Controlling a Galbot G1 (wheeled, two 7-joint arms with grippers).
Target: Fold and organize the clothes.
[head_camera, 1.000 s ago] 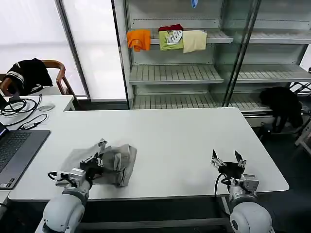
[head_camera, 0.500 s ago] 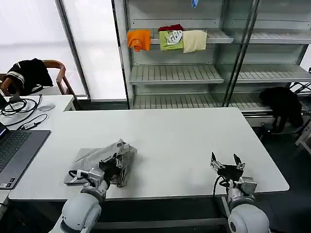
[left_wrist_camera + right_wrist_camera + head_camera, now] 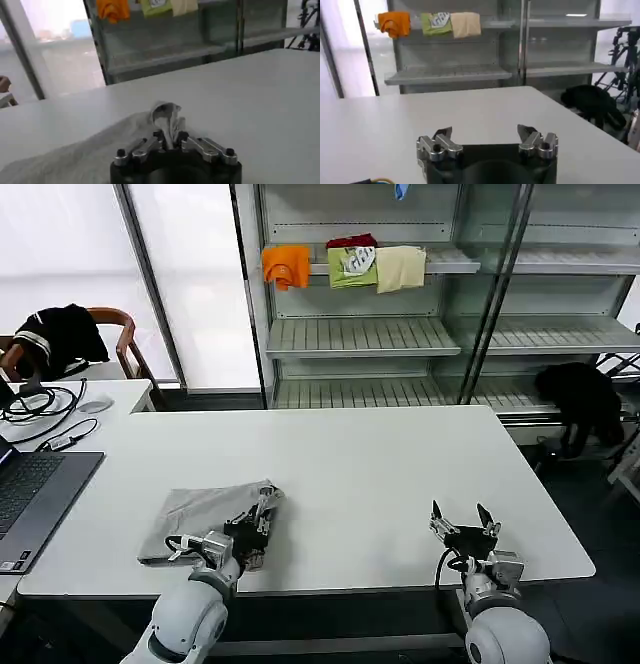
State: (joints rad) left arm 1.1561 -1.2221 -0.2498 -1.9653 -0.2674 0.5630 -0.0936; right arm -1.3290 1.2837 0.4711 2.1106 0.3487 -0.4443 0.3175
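Head view: left tool (image 3: 260, 522) pinching grey T-shirt (image 3: 200, 509)

The left arm reaches in from the 7 o'clock corner of the head view, its rounded grey forearm angled toward 1 o'clock. The left gripper (image 3: 262, 522) sits low at the near table edge, its fingers (image 3: 159, 138) pinched together on a fold of the grey T-shirt (image 3: 200, 509). The right arm comes up from 5 o'clock, wrist upright. The right gripper (image 3: 460, 522) hovers by the near edge, its two fingers (image 3: 442, 135) spread wide apart, holding nothing.
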